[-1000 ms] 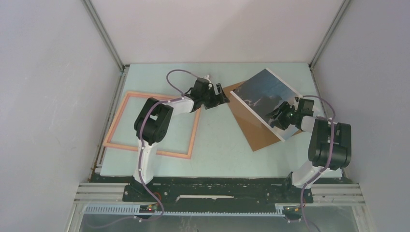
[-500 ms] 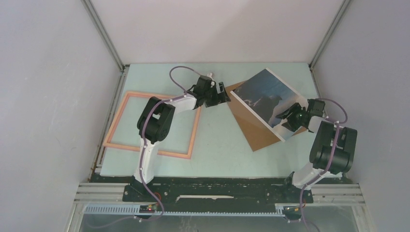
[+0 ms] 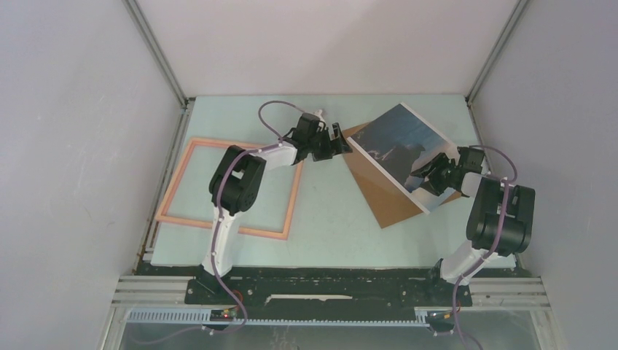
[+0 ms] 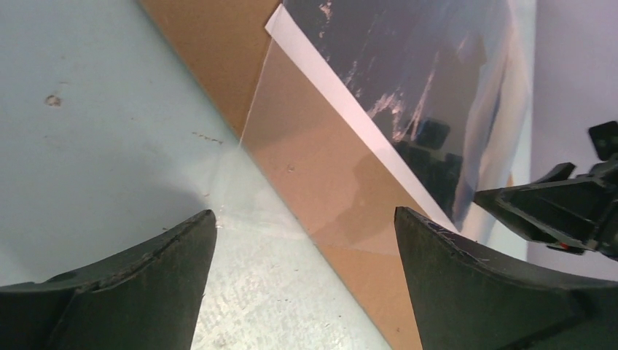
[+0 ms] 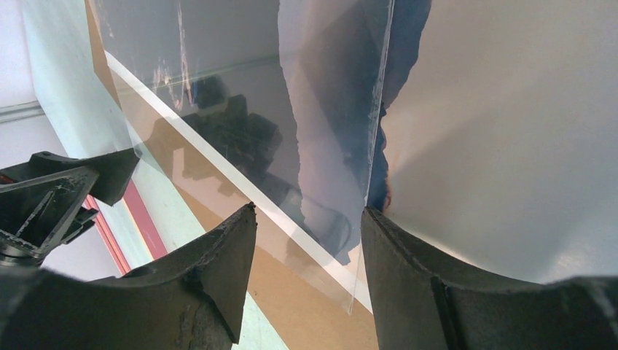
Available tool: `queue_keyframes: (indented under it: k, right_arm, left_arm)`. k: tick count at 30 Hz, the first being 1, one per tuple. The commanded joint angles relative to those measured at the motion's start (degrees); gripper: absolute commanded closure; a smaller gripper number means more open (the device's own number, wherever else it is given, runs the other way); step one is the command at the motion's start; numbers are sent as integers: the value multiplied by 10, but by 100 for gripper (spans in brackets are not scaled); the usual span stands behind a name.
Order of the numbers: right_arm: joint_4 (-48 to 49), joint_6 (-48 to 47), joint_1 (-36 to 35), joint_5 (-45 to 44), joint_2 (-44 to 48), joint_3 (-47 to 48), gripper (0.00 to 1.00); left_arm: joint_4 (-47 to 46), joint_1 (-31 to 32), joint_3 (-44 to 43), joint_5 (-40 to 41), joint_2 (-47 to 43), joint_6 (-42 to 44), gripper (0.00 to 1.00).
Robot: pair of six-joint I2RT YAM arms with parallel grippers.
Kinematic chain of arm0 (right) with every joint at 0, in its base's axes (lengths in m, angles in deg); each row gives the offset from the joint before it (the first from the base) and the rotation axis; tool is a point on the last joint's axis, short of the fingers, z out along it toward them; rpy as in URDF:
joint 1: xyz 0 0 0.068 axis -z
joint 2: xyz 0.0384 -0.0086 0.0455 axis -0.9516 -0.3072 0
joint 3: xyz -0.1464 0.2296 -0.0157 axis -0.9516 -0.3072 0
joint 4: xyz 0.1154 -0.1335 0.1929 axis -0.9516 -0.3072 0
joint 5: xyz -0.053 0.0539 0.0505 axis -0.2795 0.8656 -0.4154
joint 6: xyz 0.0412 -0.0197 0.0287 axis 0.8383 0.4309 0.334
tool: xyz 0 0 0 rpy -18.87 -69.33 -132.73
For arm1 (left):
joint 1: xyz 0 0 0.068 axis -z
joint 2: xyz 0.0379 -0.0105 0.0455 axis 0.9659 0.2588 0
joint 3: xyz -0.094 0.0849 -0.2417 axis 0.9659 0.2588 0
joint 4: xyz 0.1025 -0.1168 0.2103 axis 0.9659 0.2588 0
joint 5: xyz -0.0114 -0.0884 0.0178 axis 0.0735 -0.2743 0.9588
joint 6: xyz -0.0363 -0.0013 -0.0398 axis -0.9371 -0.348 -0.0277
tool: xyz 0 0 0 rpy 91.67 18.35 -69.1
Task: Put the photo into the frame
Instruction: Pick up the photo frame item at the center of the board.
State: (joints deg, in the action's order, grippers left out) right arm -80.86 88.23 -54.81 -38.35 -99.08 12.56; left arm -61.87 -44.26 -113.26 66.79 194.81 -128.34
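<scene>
The photo, a dark blue landscape with a white border, lies askew on a brown backing board at the right. A clear sheet covers the photo, its corner reaching past the board onto the table. The salmon frame lies flat at the left, with nothing inside it. My left gripper is open and low at the photo's left corner, and its jaws span the board's edge. My right gripper is open at the photo's near right edge. The clear sheet's edge runs between its jaws, close to the right finger.
Grey enclosure walls and metal corner posts close in the pale green table. The left forearm crosses the frame's far right corner. The frame's rail also shows in the right wrist view.
My left gripper has crept right, up to the photo's corner. My right gripper has drawn back a little toward the photo's right edge and turned. Photo, board and frame have not moved.
</scene>
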Motion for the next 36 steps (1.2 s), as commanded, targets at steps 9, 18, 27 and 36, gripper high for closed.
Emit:
queue_keyframes:
  k: [9, 18, 27, 36]
  right_arm:
    - [1, -4, -12, -1, -18, 2, 37]
    - [8, 0, -13, 7, -14, 2, 37]
    - [8, 0, -16, 9, -12, 2, 38]
    - [5, -1, -23, 10, -6, 2, 38]
  left_arm:
    - [-288, -21, 69, -146, 8, -169, 7]
    - [-570, -25, 125, -110, 65, -351, 16]
    - [-510, -20, 149, -55, 33, -289, 28]
    - [-466, -16, 151, 2, 23, -268, 53]
